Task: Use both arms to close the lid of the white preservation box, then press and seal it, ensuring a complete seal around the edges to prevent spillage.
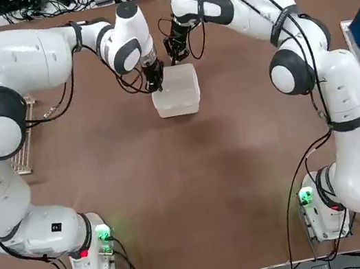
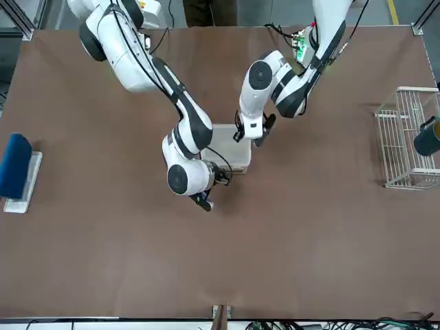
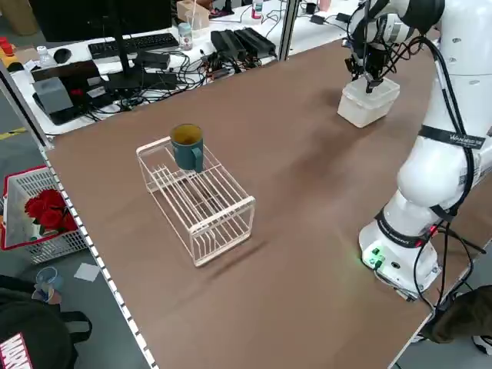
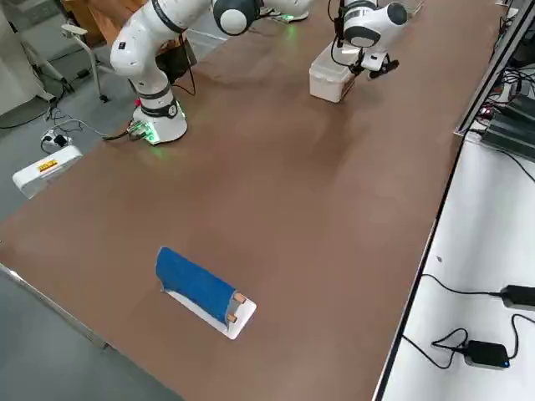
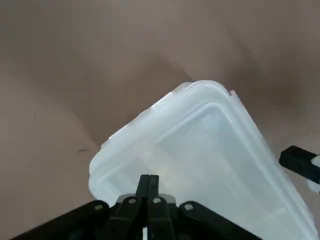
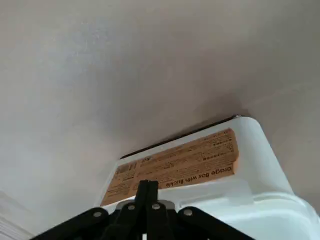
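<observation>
Top view, left to right. Left gripper (image 1: 154, 83), fingers clenched together and holding nothing, presses on the left edge of the milky-white translucent rounded plastic box (image 1: 176, 90), upper centre of frame, lid (image 1: 179, 82) down. Right gripper (image 1: 174, 56), likewise clenched, sits at the box's top edge.

— How's the light over my table (image 1: 197, 194)?
— Even and bright from overhead; soft shadows pool under my arms and beside the box (image 1: 176, 92).
— Glare?
— Sheen on my white shells, green base lamps glowing.
— Focus?
— Room views crisp. In my left wrist view the lid (image 5: 210, 145) looks milky, my fingers (image 5: 148, 187) near the lens slightly soft.
</observation>
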